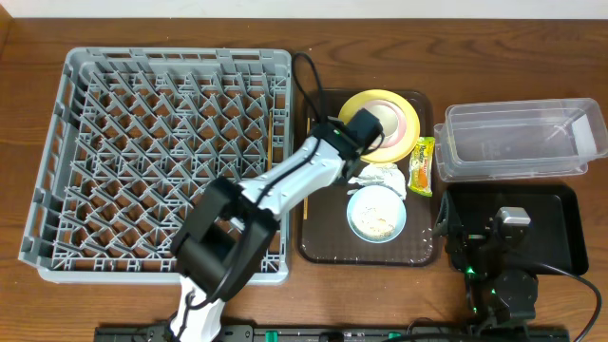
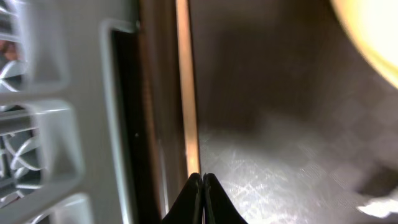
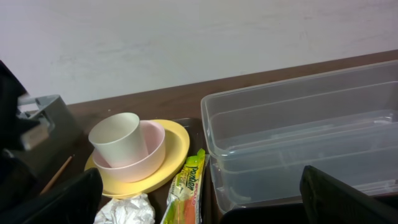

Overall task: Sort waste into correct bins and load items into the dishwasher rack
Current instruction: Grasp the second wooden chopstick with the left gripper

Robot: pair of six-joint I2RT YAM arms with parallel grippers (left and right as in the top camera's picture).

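Note:
My left gripper (image 2: 202,177) is shut, with its tips low over the left edge of the brown tray (image 1: 328,242). A wooden chopstick (image 2: 186,93) runs up from the tips, and I see no gap between the fingers. Its lower end shows below my arm in the overhead view (image 1: 306,204). A second chopstick (image 1: 273,133) lies in the grey dishwasher rack (image 1: 161,142). The cream cup (image 3: 118,140) stands in the pink bowl (image 3: 146,158) on the yellow plate (image 3: 177,146). The crumpled napkin (image 1: 380,178), the snack wrapper (image 1: 422,164) and the blue bowl (image 1: 354,223) holding rice scraps (image 1: 378,215) lie nearby. My right gripper (image 3: 199,205) is open and empty.
The clear tub (image 1: 518,142) stands at the right, with the black bin (image 1: 560,228) in front of it. My right gripper hovers over the black bin's left part (image 1: 503,228). The rack's wall (image 2: 118,124) stands close to the left gripper's left.

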